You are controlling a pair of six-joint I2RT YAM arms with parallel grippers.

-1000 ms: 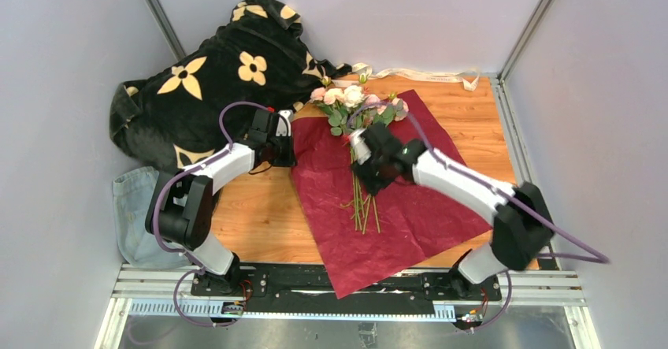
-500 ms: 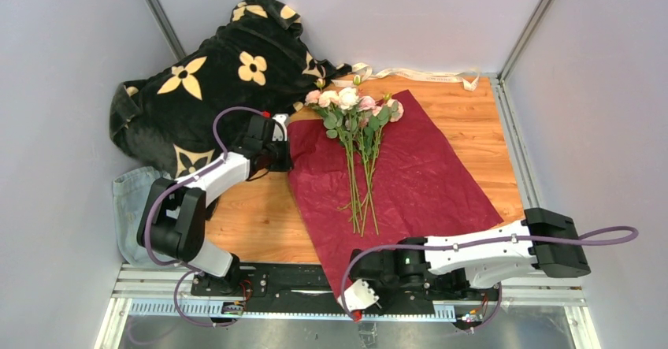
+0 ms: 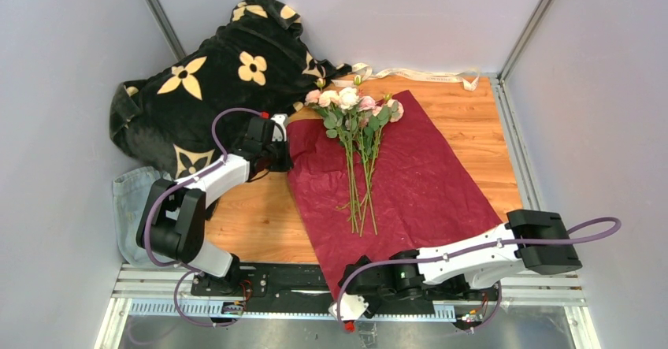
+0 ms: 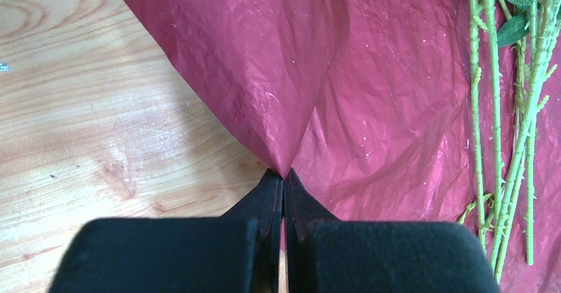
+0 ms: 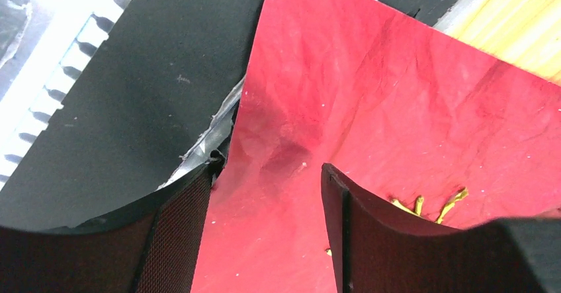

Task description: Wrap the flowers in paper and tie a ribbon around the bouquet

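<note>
**A:** Where are the flowers?

**B:** The flowers [image 3: 356, 120] lie on the maroon paper [image 3: 425, 183], heads toward the far wall and stems pointing back at the arms. The paper is spread on the wooden surface [image 3: 252, 223], and its near corner reaches over the black base plate [image 3: 283, 278].

**A:** And the left gripper?

**B:** The left gripper [image 4: 283, 177] is clenched on the paper's left edge, pinching it up into a peaked fold.

**A:** The right one?

**B:** The right gripper [image 5: 268, 170] is over the paper's near corner. Its fingers are spread apart and grasp nothing.

**A:** The ribbon?

**B:** The ribbon [image 3: 417, 73] lies along the far edge of the surface, just beyond the flower heads. A black flower-print blanket [image 3: 213, 81] is heaped at the far left, and a blue denim cloth [image 3: 132, 207] lies beside the left arm.
</note>
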